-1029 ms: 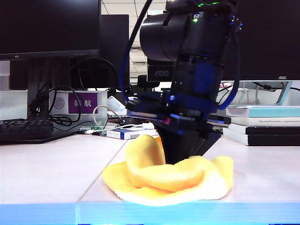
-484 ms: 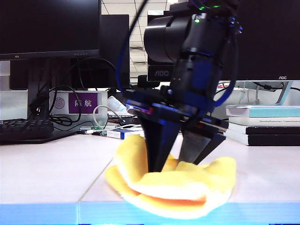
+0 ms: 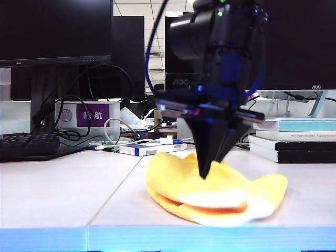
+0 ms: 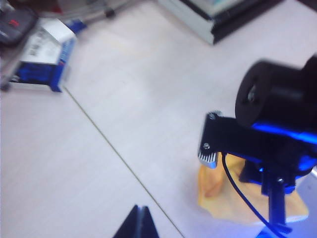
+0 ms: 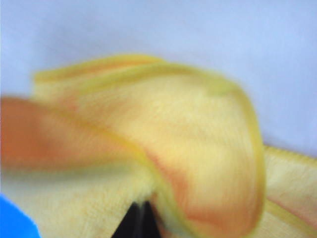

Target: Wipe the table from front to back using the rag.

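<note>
blur: rag | cut off: left tool, right tool

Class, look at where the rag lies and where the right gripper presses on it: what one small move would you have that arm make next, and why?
Probably push the rag away toward the back of the table. The right gripper is shut, tips pressed into the bunched cloth, which lies near the blue front edge, so the wipe has barely begun. The left gripper, shut, hangs above bare table.
</note>
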### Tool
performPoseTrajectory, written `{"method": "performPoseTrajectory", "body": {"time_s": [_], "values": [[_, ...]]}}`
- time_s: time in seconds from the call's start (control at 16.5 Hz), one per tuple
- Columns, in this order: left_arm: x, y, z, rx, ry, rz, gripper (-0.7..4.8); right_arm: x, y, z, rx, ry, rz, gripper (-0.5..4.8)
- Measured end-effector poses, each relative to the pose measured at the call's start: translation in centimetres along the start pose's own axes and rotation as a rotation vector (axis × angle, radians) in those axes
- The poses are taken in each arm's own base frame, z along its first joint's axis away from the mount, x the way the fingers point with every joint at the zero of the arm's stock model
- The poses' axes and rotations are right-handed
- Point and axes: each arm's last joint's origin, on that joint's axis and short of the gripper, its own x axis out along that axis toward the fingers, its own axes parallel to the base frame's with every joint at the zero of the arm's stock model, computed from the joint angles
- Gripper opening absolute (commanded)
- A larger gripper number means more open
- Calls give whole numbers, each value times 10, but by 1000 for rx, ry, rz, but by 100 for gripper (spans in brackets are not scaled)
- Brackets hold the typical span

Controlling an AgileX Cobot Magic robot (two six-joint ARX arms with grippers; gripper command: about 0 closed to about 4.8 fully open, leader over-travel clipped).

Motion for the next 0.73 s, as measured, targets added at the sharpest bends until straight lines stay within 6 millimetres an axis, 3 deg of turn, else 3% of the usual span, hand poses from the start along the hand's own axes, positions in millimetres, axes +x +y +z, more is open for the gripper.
{"method": "performPoseTrajectory", "body": {"time_s": [0.06,0.18,0.36,0.42,0.54,0.67,0.73], "values": [[3,0,0,13,10,-4,-5,-1,0,0,-3,-2,1,137],[11,2,-1,47,28,-13,-5,-3,1,1,-9,7,20,204],[27,3,-7,64,74,-45,-5,-9,2,2,-10,22,21,202],[29,4,-8,69,79,-49,-5,-10,2,2,-14,26,20,169],[36,4,-17,82,97,-54,-5,-18,4,5,-21,25,20,-10],[44,4,-26,79,121,-69,-5,-25,5,10,-35,0,24,2],[47,4,-30,76,126,-83,-5,-27,6,11,-39,-7,25,79]]}}
